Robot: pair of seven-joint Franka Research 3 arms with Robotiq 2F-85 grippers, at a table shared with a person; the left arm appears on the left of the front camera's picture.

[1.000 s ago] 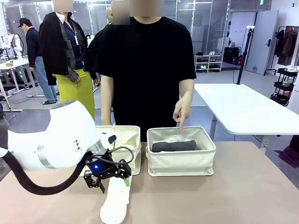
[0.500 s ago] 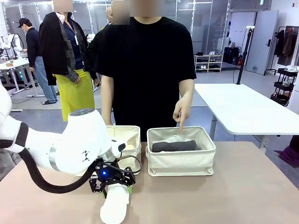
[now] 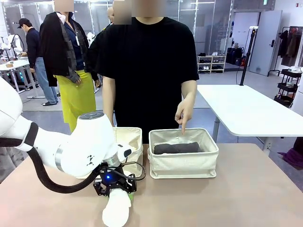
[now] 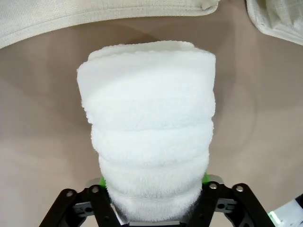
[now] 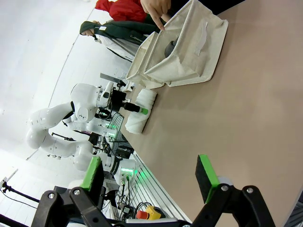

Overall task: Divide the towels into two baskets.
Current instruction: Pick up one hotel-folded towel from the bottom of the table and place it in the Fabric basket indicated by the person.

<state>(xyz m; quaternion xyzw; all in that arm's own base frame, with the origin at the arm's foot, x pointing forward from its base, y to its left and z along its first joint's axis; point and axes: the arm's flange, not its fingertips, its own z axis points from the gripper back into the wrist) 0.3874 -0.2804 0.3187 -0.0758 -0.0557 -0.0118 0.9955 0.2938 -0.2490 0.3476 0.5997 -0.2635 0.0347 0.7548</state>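
on a tan table [image 3: 246, 189], the left gripper [image 3: 115, 187] pinches the white towel [image 3: 116, 211] lying before two baskets [image 3: 183, 163]; the right gripper [image 5: 149, 177] stands spread. next: lift, carry, drop in.

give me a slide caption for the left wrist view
Left gripper straddling the near end of a rolled white towel lying on the brown table, cream basket just beyond.

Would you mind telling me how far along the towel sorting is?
Done: a dark grey rolled towel lies in the right cream canvas basket. In hand: the left claw straddles the white rolled terry towel on the table. Left: lifting it into a basket.
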